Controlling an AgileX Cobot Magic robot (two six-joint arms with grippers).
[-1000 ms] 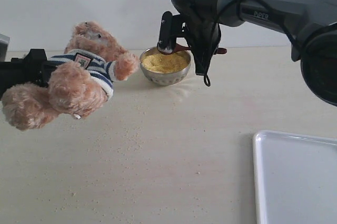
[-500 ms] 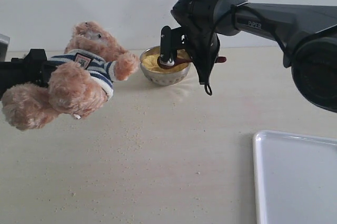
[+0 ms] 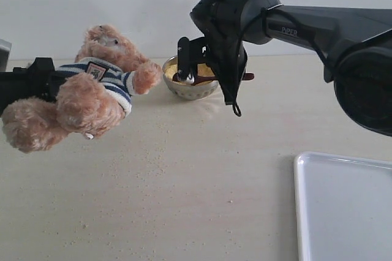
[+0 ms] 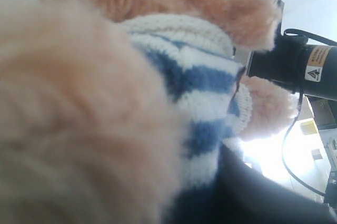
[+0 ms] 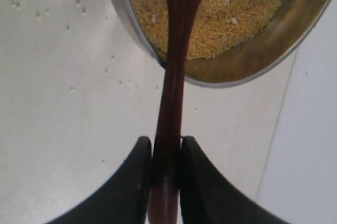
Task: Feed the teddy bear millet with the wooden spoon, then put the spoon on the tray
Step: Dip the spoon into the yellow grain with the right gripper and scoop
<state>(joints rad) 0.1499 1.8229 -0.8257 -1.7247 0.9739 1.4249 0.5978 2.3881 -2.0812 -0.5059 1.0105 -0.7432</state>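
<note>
Jaws of right gripper (image 5: 166, 148) clamp wooden spoon (image 5: 172, 77) handle, tip in millet (image 5: 237, 13) at far centre; left gripper (image 3: 43, 82) grasps teddy bear (image 3: 92, 98) at left.

Fluffy plush teddy bear (image 3: 86, 98) w/ knit shirt (image 4: 200, 77) — glossy wooden spoon (image 5: 171, 92), shiny metal bowl (image 3: 195, 91), smooth tray (image 3: 346, 212).

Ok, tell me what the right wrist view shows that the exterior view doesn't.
Only the right wrist view: the right gripper pinching the wooden spoon by its handle, close up. Only the exterior view: the teddy bear and the tray. Both: the spoon over the millet in the metal bowl, stray grains on the table.
</note>
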